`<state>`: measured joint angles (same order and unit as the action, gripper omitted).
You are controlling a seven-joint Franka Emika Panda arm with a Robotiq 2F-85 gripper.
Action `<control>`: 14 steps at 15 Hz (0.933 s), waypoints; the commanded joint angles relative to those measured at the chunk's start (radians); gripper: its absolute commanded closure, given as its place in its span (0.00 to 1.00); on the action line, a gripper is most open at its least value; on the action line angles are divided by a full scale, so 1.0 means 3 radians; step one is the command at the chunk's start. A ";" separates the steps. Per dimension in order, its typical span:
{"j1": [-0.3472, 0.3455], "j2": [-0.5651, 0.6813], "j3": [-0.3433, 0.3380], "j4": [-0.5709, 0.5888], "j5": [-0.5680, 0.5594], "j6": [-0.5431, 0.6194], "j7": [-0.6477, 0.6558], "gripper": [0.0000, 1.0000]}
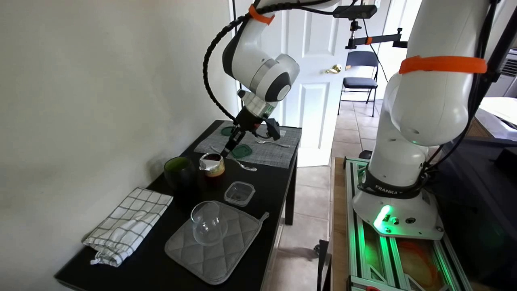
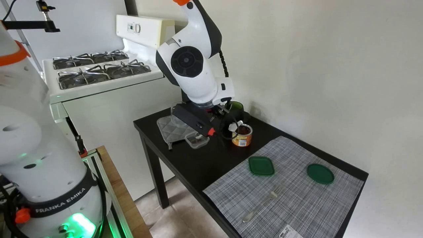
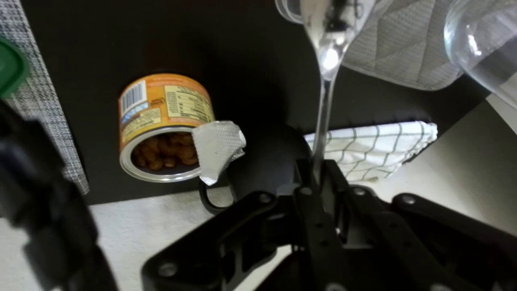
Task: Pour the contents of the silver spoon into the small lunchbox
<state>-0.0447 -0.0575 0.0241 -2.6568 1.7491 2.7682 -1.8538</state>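
My gripper (image 3: 316,167) is shut on the handle of the silver spoon (image 3: 323,97). It holds the spoon in the air; the gripper (image 1: 224,153) and spoon (image 1: 247,167) also show in an exterior view. The spoon's bowl points away from the fingers and overlaps the clear square tub (image 3: 287,10) in the wrist view. That tub stands on the table in both exterior views (image 1: 240,195) (image 2: 198,144). I cannot tell whether the spoon holds anything. An open orange-labelled can (image 3: 165,101) with brown pieces stands beside the gripper. I cannot tell which container is the small lunchbox.
A dark green mug (image 1: 179,173) stands next to the can, near the wall. A glass bowl (image 1: 208,228) sits on a grey pot holder (image 1: 238,238). A checked towel (image 1: 129,222) lies alongside. Green lids (image 2: 261,166) and a fork (image 2: 262,203) lie on the placemat (image 2: 297,198).
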 commanded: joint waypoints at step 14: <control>0.0076 0.0834 0.0073 -0.0072 -0.1548 0.0850 0.1140 0.97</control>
<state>-0.0368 0.1520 0.0555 -2.6765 1.3676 2.9859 -1.5968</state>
